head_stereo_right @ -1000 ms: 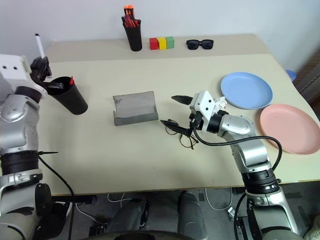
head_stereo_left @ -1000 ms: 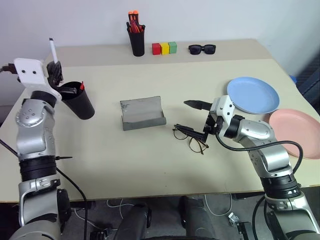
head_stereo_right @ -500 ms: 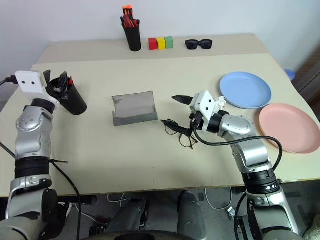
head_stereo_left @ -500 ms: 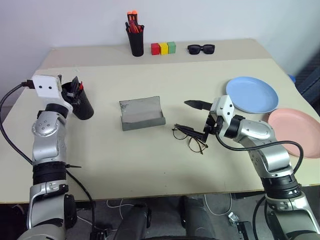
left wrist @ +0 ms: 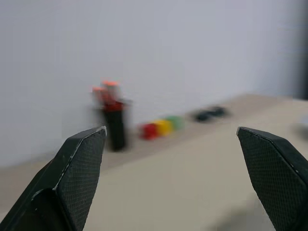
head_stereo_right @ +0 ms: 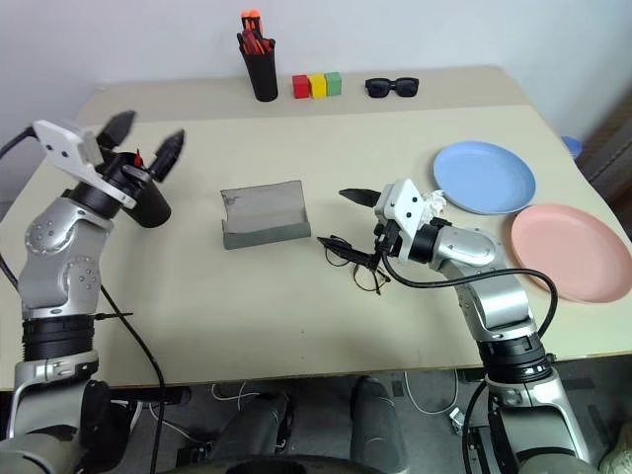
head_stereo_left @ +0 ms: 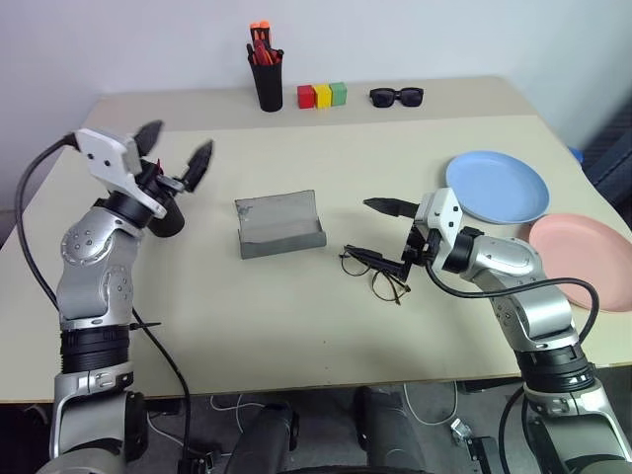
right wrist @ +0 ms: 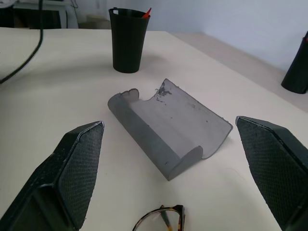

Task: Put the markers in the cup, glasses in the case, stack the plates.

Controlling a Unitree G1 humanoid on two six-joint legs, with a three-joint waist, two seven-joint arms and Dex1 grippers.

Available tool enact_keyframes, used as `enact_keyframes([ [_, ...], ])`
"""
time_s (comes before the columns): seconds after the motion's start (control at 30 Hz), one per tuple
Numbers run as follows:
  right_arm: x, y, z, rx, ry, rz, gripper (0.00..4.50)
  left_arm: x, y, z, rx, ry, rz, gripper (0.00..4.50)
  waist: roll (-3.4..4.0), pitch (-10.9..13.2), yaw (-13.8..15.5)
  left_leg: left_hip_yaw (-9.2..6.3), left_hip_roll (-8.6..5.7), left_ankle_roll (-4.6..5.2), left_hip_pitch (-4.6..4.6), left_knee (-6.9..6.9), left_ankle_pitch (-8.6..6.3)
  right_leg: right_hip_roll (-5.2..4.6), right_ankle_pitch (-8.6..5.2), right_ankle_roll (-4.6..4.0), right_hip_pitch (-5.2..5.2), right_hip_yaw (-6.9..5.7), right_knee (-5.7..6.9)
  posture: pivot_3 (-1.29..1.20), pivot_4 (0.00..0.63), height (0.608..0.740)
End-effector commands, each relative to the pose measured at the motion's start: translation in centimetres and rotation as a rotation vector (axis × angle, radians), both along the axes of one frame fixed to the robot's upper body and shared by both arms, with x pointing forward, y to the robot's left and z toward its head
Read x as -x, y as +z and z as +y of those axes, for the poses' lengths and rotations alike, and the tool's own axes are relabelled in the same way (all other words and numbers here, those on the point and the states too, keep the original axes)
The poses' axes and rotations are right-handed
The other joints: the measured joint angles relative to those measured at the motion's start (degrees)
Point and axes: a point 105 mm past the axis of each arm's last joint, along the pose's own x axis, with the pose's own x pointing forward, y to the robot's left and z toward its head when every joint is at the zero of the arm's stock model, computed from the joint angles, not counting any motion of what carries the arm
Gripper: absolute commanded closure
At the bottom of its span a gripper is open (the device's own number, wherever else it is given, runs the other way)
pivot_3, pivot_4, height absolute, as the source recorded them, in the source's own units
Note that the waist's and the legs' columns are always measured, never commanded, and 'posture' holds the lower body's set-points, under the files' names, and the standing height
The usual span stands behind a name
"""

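My left gripper [head_stereo_left: 176, 148] stands open and empty just above the black cup [head_stereo_right: 148, 207], at the table's left. A red marker [right wrist: 146, 13] pokes its tip out of the cup. The grey case [head_stereo_left: 281, 225] lies open mid-table. To its right, the wire-frame glasses [head_stereo_left: 375, 273] lie on the table. My right gripper [head_stereo_left: 387, 235] is open right over them, its lower finger at the frame. The light blue plate [head_stereo_left: 497, 186] and the pink plate [head_stereo_left: 583, 259] lie side by side at the right.
A black pen holder [head_stereo_left: 270, 84] with orange-red pens stands at the back edge. Beside it are red, yellow and green blocks [head_stereo_left: 324, 95] and black sunglasses [head_stereo_left: 397, 96]. A crumpled white bit [head_stereo_right: 437, 201] lies by the blue plate.
My left gripper held a white marker upright above the cup; it has let go, opened wide and swung right over the cup. The right arm stayed still.
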Motion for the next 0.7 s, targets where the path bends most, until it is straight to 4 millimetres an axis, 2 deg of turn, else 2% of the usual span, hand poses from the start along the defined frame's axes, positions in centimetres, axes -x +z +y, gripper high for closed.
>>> enact_keyframes([
  [0.03, 0.0, 1.2, 0.1, -0.013, 0.009, -0.056, 0.00, 0.4, -2.6, -3.2, -0.108, -0.199, 0.171, 0.03, 0.00, 0.0, 0.1, 0.00, 0.00, 0.01, 0.01, 0.01, 0.00, 0.01, 0.00, 0.00, 0.00, 0.00, 0.02, 0.00, 0.150, 0.740],
  [0.1, -0.1, 1.2, 0.0, -0.012, 0.004, -0.060, 0.00, -0.2, -3.8, -4.9, -0.228, -0.253, 0.177, 0.03, -0.02, 0.0, 0.5, -0.01, 0.00, 0.01, -0.01, 0.03, 0.00, 0.02, 0.00, 0.00, 0.02, 0.00, 0.01, 0.00, 0.150, 0.740],
  [0.2, -0.1, 1.3, 0.1, -0.018, -0.001, -0.067, 0.00, -2.3, -5.0, -6.7, -0.254, -0.232, 0.202, 0.03, -0.03, 0.0, 0.7, -0.06, -0.05, 0.01, -0.07, 0.15, 0.00, 0.01, 0.00, 0.00, 0.06, -0.02, -0.01, 0.00, 0.150, 0.740],
  [0.27, -0.1, 1.3, 0.2, -0.020, -0.003, -0.069, 0.00, -2.6, -5.9, -7.9, -0.266, -0.284, 0.243, 0.03, -0.03, 0.0, 0.5, -0.06, -0.05, 0.01, -0.09, 0.18, 0.00, 0.01, 0.01, 0.01, 0.05, -0.02, -0.02, 0.00, 0.150, 0.740],
  [0.33, 0.1, 1.3, 0.3, -0.022, -0.007, -0.073, 0.00, -2.6, -7.8, -9.6, -0.329, -0.360, 0.299, 0.03, -0.02, 0.0, 0.3, -0.06, -0.05, 0.02, -0.08, 0.16, 0.00, 0.01, 0.01, 0.01, 0.04, -0.02, -0.02, 0.00, 0.150, 0.740],
  [0.4, 0.3, 1.4, 0.1, -0.023, -0.016, -0.076, 0.00, -2.5, -9.3, -10.1, -0.423, -0.396, 0.336, 0.03, -0.02, 0.0, 0.1, -0.02, -0.04, 0.02, -0.08, 0.14, -0.01, 0.01, 0.01, 0.01, 0.02, -0.01, -0.02, 0.00, 0.150, 0.740],
  [0.5, 0.3, 1.4, -0.3, -0.020, -0.034, -0.080, 0.00, -2.6, -9.8, -10.2, -0.466, -0.408, 0.354, 0.03, -0.01, 0.0, 0.2, -0.01, -0.04, 0.03, -0.06, 0.12, -0.01, 0.01, 0.01, 0.01, 0.01, -0.01, -0.02, 0.00, 0.150, 0.740],
  [0.6, 0.3, 1.4, -0.4, -0.019, -0.041, -0.080, 0.00, -2.5, -10.0, -10.1, -0.474, -0.419, 0.393, 0.80, -0.01, 0.0, 0.2, -0.01, -0.03, 0.04, -0.05, 0.13, -0.02, 0.01, 0.01, 0.02, 0.03, 0.00, -0.01, 0.00, 0.150, 0.740],
  [0.7, 0.3, 1.4, -0.3, -0.022, -0.042, -0.082, 0.00, -2.4, -10.2, -9.9, -0.492, -0.423, 0.415, 2.33, -0.01, 0.0, 0.1, -0.01, -0.03, 0.05, -0.05, 0.13, -0.02, 0.01, 0.01, 0.02, 0.03, 0.00, 0.00, 0.00, 0.150, 0.740],
])
